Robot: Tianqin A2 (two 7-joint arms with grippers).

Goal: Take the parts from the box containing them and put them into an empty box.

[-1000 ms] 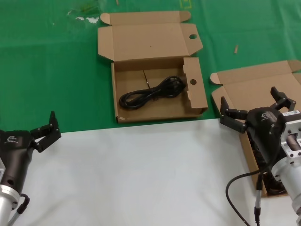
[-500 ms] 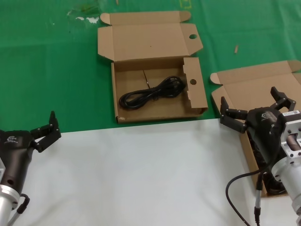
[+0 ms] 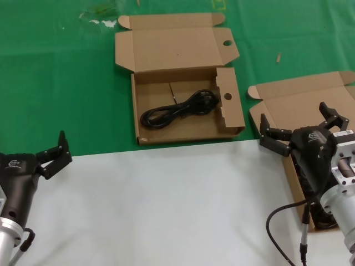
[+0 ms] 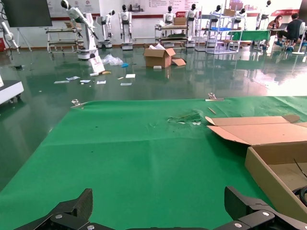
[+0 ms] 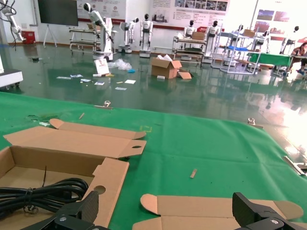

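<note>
left gripper (image 3: 54, 152): open, low left, over white sheet (image 3: 161, 199) | right gripper (image 3: 299, 127): open, above plain box (image 3: 277, 105) | cable (image 3: 177, 110) in holed box (image 3: 230, 119)

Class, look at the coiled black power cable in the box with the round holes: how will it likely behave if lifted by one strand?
The power cable lies in a tied elongated coil, so it would probably sag but stay bundled. Its moulded plug end looks bulkier, so that end may hang lower. It seems unlikely to roll.
</note>
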